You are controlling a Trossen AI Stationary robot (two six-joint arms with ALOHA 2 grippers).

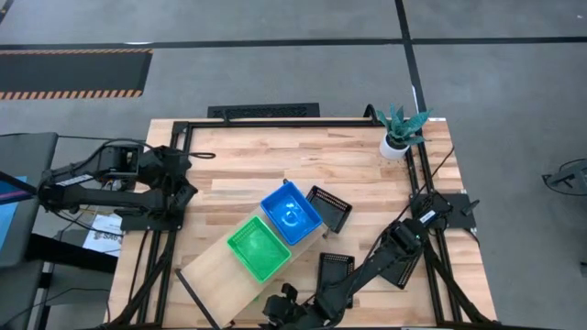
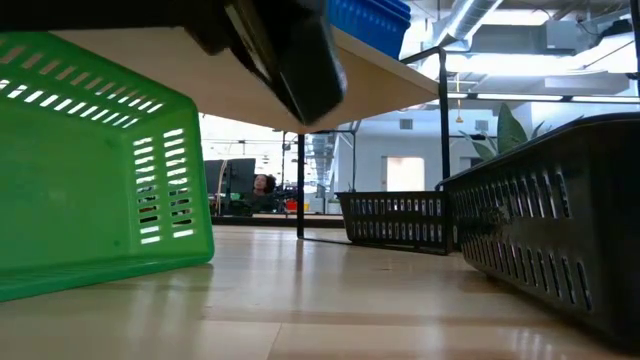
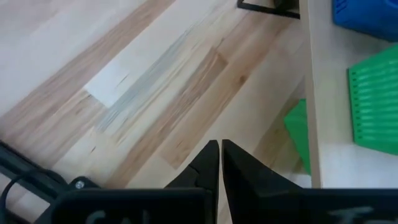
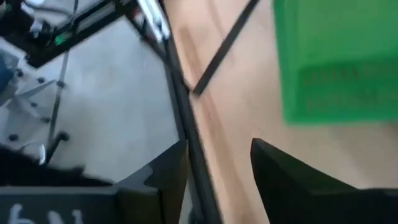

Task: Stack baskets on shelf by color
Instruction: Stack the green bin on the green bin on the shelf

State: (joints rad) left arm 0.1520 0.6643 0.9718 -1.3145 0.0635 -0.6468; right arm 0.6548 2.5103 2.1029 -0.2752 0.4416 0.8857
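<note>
The shelf [image 1: 206,275], a pale plank on a black frame, lies slantwise near the table's near edge. A green basket [image 1: 260,247] and a blue basket [image 1: 292,213] stand side by side on it. Another green basket [image 2: 90,160] rests on the tabletop under the plank. Three black baskets [image 1: 328,209] [image 1: 336,270] sit on the table to the right of the shelf. My right gripper [image 4: 217,155] is open at the near edge, just short of the lower green basket [image 4: 336,62], touching nothing. My left gripper [image 3: 221,152] is shut, hovering over bare wood left of the shelf.
A potted plant [image 1: 401,128] stands at the table's far right corner. A black frame [image 1: 275,121] runs along the table's edges. In the low view a black basket [image 2: 560,230] stands close on the right. Bare wood lies between the left arm and the shelf.
</note>
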